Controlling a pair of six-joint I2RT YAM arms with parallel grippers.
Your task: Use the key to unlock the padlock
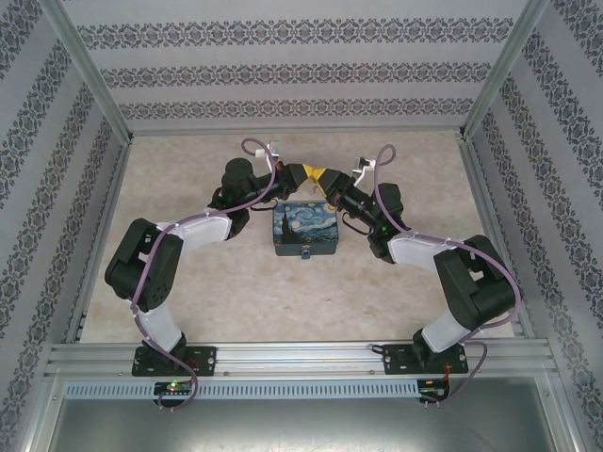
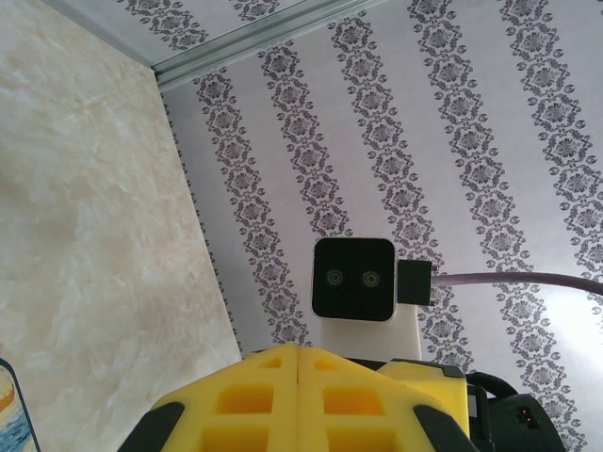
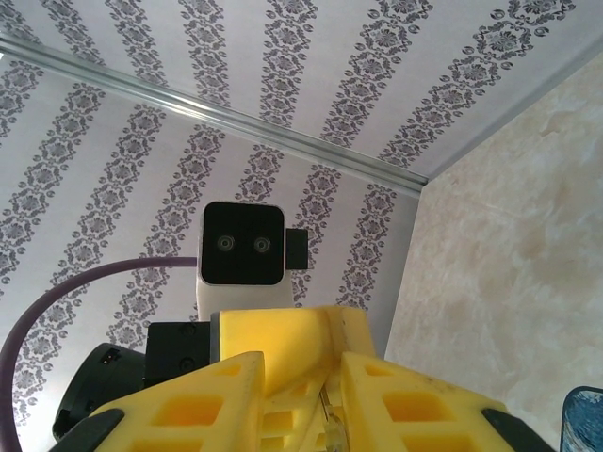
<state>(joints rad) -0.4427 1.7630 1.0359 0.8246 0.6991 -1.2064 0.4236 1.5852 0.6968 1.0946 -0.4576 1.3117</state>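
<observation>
My two grippers meet in the air just behind the painted box (image 1: 304, 229). The left gripper (image 2: 299, 377) is shut, its yellow fingers pressed flat together. Its tips poke into the gap of my right gripper (image 3: 300, 400), whose fingers (image 3: 188, 410) stand apart on either side. A thin silvery piece, the key (image 3: 326, 416), sticks out along the left fingers' seam, between the right jaws. The tiny padlock (image 1: 306, 252) hangs at the box's front edge, small and hard to make out.
The box stands mid-table on the beige marbled top (image 1: 236, 282). A corner of the box (image 2: 9, 405) shows at the left wrist view's edge, and a corner of the box (image 3: 584, 419) shows at the right wrist view's edge. Patterned walls (image 1: 301, 75) and metal rails enclose the table.
</observation>
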